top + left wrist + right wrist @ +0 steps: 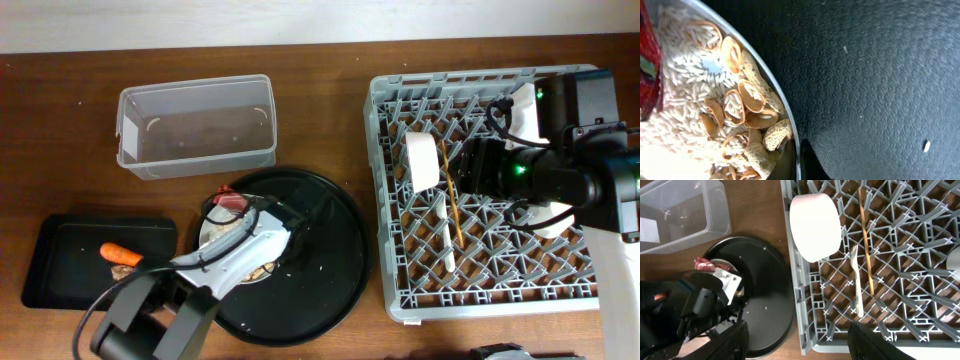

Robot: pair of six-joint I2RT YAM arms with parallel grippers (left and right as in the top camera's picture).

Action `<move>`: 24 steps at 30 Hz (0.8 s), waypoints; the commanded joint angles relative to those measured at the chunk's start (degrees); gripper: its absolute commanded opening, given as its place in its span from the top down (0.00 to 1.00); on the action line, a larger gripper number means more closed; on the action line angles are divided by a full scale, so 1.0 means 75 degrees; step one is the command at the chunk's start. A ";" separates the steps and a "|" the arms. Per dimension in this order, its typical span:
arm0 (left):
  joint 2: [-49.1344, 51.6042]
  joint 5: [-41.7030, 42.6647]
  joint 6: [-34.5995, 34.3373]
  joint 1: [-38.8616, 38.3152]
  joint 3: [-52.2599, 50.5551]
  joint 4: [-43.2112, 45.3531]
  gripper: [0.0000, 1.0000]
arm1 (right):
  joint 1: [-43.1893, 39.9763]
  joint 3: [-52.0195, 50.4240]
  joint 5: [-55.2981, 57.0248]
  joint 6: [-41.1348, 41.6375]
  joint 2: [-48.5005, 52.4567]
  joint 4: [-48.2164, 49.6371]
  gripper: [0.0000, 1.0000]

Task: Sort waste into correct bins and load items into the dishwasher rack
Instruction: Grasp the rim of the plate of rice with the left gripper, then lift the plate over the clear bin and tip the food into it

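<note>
A grey-white plate (215, 232) of rice and peanut shells (747, 100) sits on the round black tray, with the red wrapper (232, 200) at its far edge. My left gripper (799, 162) is shut on the plate's right rim (785, 112); in the overhead view (278, 228) my arm hides most of the plate. The dishwasher rack (400, 290) holds a white bowl (420, 160), the chopstick (455, 205), the fork (446, 240) and a white cup (525, 105). My right gripper (800, 345) is part open and empty above the rack's left part.
The clear tub (195, 125) stands at the back left. The shallow black tray (70, 270) at the front left holds an orange carrot (122, 254). The large round black tray (320, 260) lies between it and the rack, with a few crumbs on it.
</note>
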 commanded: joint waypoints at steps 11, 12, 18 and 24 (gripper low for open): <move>-0.0545 0.0047 -0.0079 -0.0009 0.0994 -0.1399 0.99 | -0.0058 0.0087 0.0262 -0.0064 0.0000 0.0009 0.32; -0.0618 0.0041 -0.0082 -0.0009 0.1137 -0.1510 0.99 | -0.0058 0.0087 0.0321 -0.0061 0.0000 0.0015 0.32; -0.0647 -0.0181 -0.0315 -0.0017 0.1276 -0.1821 0.99 | -0.0058 0.0087 0.0350 -0.0061 0.0000 0.0175 0.31; -0.0647 -0.0930 -0.0673 -0.0283 0.1276 -0.1842 0.99 | -0.0058 0.0087 0.0353 -0.0061 0.0000 0.0242 0.28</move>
